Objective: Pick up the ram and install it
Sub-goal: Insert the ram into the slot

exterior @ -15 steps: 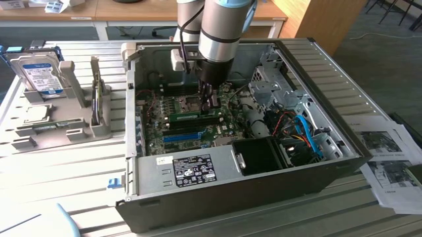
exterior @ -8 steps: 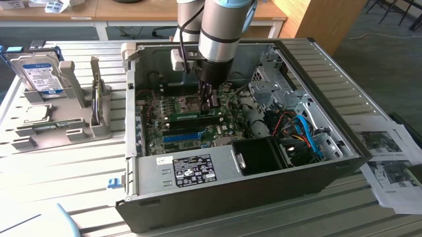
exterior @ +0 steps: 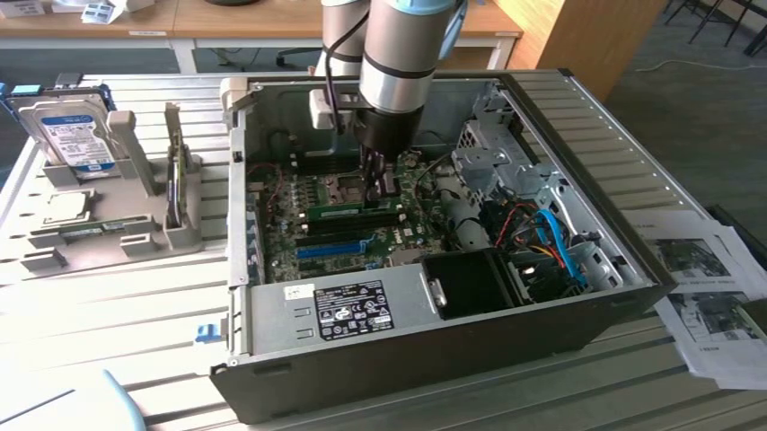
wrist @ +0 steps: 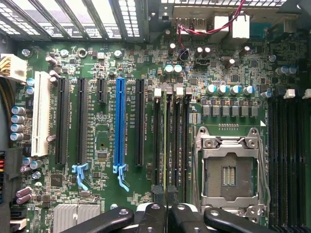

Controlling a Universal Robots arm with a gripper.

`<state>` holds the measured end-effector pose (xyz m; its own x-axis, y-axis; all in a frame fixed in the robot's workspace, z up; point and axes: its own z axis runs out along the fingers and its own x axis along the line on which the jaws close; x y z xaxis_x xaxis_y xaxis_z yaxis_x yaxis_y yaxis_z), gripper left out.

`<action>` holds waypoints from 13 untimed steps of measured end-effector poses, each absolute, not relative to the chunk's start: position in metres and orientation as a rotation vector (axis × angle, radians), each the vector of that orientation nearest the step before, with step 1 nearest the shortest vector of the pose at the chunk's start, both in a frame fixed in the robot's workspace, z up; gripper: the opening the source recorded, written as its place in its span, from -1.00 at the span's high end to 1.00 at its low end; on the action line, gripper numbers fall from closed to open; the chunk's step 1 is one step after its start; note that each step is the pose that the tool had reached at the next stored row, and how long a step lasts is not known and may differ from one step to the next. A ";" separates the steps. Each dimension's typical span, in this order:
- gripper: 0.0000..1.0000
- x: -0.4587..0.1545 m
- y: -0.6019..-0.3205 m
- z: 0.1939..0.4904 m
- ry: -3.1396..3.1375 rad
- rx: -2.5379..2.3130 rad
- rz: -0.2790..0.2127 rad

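I'm looking into the open computer case (exterior: 359, 314), where the arm is reaching down over the motherboard (wrist: 102, 141). The gripper (wrist: 165, 191) is pinching one end of the ram (exterior: 336, 213), which is standing edge-up in a slot beside the processor socket (wrist: 228, 170).

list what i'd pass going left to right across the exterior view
hard drive → ram → black box → blue cables → papers
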<state>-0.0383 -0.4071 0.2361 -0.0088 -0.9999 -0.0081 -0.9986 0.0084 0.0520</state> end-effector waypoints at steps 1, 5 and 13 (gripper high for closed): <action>0.78 -0.038 -0.407 0.236 -2.209 2.189 -0.066; 0.78 -0.039 -0.407 0.236 -2.210 2.190 -0.066; 0.78 -0.039 -0.407 0.236 -2.216 2.197 -0.070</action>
